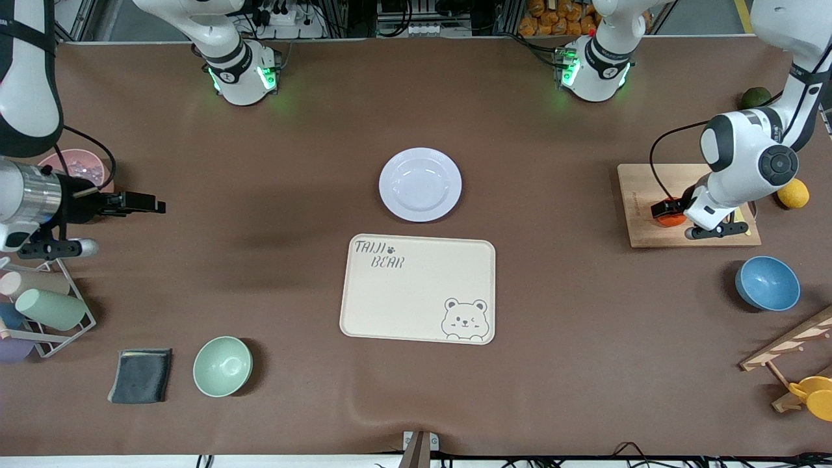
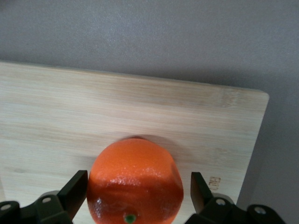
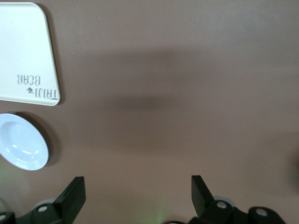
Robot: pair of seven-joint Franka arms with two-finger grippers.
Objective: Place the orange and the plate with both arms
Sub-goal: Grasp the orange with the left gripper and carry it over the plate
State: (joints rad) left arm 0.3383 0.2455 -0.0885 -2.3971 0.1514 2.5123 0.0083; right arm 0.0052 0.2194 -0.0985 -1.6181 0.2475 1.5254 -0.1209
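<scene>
The orange (image 1: 671,220) sits on a wooden cutting board (image 1: 643,195) at the left arm's end of the table. My left gripper (image 1: 669,212) is down on the board with its open fingers on either side of the orange. In the left wrist view the orange (image 2: 135,179) fills the space between the fingers of the left gripper (image 2: 138,183); one finger touches it and the other stands a little apart. The lavender-white plate (image 1: 420,184) lies at mid-table and shows small in the right wrist view (image 3: 21,148). My right gripper (image 1: 156,205) hangs open and empty (image 3: 137,186) over bare table at the right arm's end.
A cream bear tray (image 1: 416,289) lies just nearer the camera than the plate. A blue bowl (image 1: 767,283), a lemon (image 1: 793,194) and a dark green fruit (image 1: 755,97) surround the board. A green bowl (image 1: 222,366), dark cloth (image 1: 140,375), cup rack (image 1: 45,312) and pink bowl (image 1: 81,166) lie toward the right arm's end.
</scene>
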